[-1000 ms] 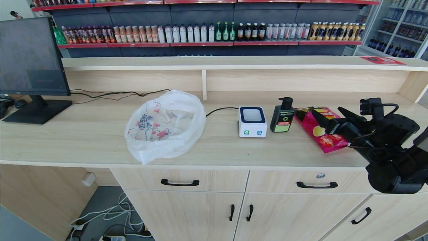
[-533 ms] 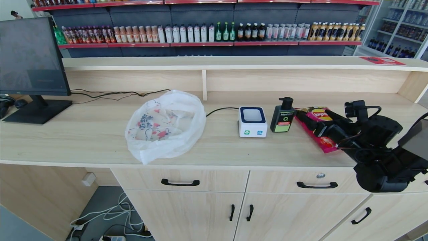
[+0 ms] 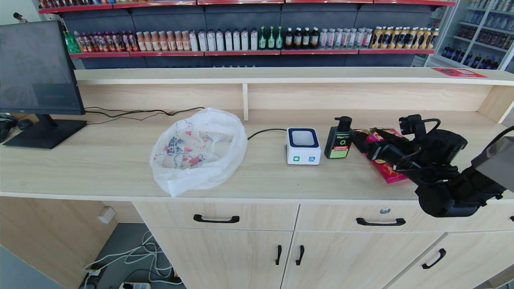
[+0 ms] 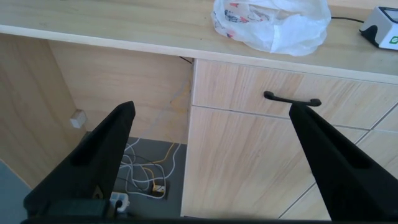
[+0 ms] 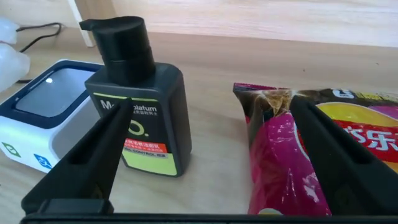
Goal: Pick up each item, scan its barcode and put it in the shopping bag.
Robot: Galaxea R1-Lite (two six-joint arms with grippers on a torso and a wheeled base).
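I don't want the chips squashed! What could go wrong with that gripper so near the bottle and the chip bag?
The open right gripper spans the gap between the pump bottle and the chip bag.
1. One finger is close to the bottle, so it might tip it toward the scanner beside it.
2. The bag looks soft and shiny, so a hard squeeze could crush the chips, or the bag could slip out.

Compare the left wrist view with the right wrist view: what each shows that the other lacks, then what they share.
Left wrist, not right: a drawer handle, cabinet fronts and floor cables. Right wrist, not left: the pump bottle and the chip bag. Both: the scanner, the wooden counter and the shopping bag, just a white edge in the right wrist view.
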